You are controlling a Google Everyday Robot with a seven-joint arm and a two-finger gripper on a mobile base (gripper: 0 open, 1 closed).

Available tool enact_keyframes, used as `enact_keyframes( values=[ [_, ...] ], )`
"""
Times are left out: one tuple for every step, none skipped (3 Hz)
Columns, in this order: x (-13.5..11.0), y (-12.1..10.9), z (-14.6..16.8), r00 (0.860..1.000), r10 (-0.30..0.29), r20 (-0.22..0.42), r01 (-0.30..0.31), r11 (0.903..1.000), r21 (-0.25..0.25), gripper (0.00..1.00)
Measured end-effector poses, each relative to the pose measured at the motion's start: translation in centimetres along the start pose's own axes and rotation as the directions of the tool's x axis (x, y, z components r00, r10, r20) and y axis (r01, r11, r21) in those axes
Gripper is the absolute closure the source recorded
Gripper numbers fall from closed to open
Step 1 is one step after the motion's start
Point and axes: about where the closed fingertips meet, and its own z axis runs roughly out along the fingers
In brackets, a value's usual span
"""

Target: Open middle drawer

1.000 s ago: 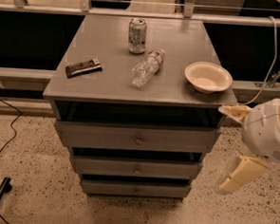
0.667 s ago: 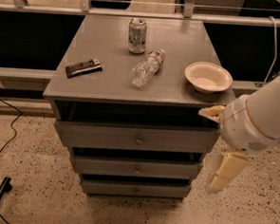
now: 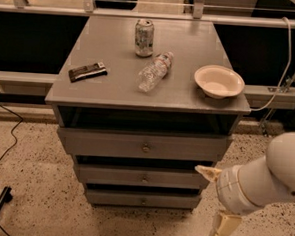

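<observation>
Your target, the middle drawer (image 3: 109, 175), sits second of three in the grey cabinet (image 3: 89, 94), at 6 o'clock from the frame's centre. Its flat front lies flush with its neighbours, so it looks shut. It appears to be painted wood: stiff, matte and square-edged, with nothing to crush. I'd judge it slides with moderate drag. The only hold is the small round knob (image 3: 145, 178) at the front's middle; it looks smooth and metallic, so pinch it squarely or it may slip. Your gripper (image 3: 206, 206) hangs at 4 o'clock from that knob, by the drawer's right end, holding nothing, its pale tapered fingers (image 3: 223, 229) spread wide. Tug gently, because the plastic bottle (image 3: 154, 71) lying on top could roll.
</observation>
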Motion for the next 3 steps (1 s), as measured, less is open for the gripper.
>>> enact_keyframes(
  values=[
    [1.0,-1.1,1.3,1.000,-0.010,0.001,0.010,0.9975,0.070,0.00],
    [1.0,-1.2,1.4,1.000,-0.013,0.000,0.013,0.9974,0.071,0.00],
    [0.7,-2.5,5.7,0.998,-0.067,-0.009,0.067,0.9976,0.021,0.00]
  ],
)
